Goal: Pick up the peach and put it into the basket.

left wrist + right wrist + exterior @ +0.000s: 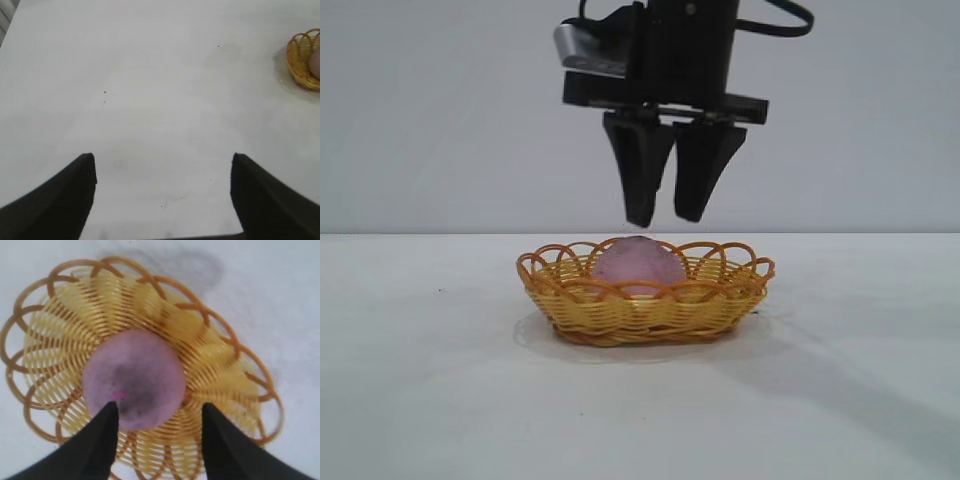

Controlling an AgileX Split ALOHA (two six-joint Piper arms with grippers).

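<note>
Peach released into the basket, right pincer parted above it.

The left pincer (162, 192), parked well to the left over bare white counter (150, 100), stands wide open and empty. At centre, the dull pinkish-mauve rounded peach (638, 264) sits inside the shallow yellow wicker basket (645, 310) with the orange-brown looped rim. The right pincer (665, 215) hangs just above it, pointing down, fingers apart and holding nothing. A clean finish probably calls for a straight lift, clear of the loops. The counter is plain matte white; the wall behind is pale grey.
</note>
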